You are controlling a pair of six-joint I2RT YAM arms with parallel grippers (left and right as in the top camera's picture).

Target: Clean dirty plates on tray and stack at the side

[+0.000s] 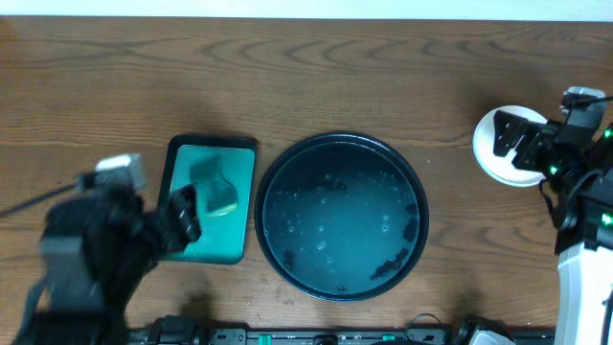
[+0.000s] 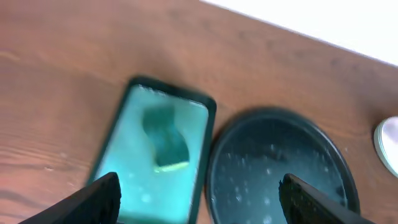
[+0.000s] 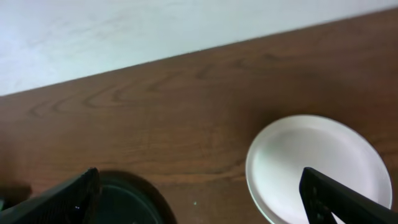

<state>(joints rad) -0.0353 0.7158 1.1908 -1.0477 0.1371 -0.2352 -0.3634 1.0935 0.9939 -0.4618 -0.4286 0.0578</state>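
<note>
Right gripper (image 1: pixel 511 144) was spread wide and empty over the white plate (image 1: pixel 487 134), at 2 o'clock from the black tray (image 1: pixel 259 216). Left gripper (image 1: pixel 185 215) was also released.

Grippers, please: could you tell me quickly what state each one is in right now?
Left gripper: open, holding nothing.
Right gripper: open, holding nothing, over the white plate.

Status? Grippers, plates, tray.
Left gripper open, above teal tray. Right gripper open, above white plate. Black tray: suds only, no plates. No obstruction seen.
</note>
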